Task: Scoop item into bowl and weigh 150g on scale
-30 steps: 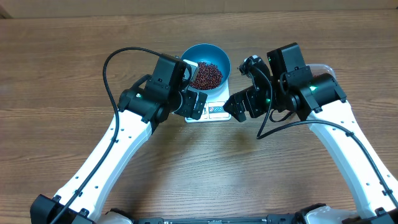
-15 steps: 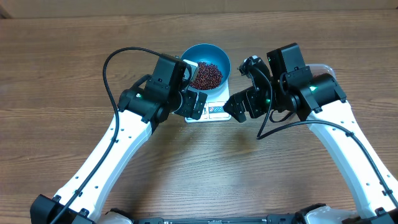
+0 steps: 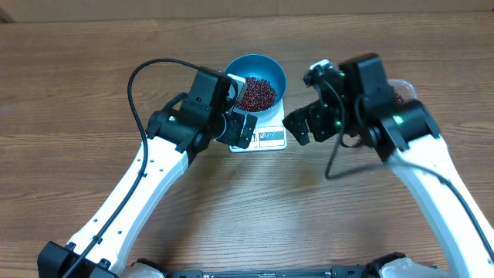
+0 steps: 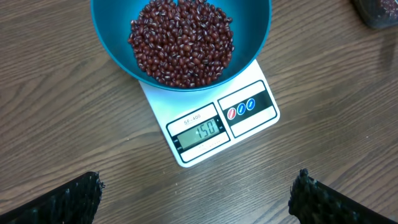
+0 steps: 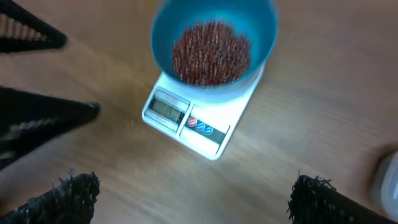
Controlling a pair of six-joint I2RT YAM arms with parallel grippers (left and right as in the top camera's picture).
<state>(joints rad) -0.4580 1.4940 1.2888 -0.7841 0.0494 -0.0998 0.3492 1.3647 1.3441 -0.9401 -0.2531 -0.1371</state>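
The beans point(image 4: 181, 40) were heaped in the bowl point(image 4: 256, 28), set on the scale point(image 4: 249, 124) toward the far edge of the tabletop point(image 4: 56, 124). The target weight was displayed, so the task seemed done. The left gripper point(image 4: 198, 190) and right gripper point(image 5: 189, 193) were spread wide, empty.

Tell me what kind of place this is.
Probably a robot lab bench, not a kitchen: bare wood table, two white robot arms, and a blue bowl of beans on a small scale.
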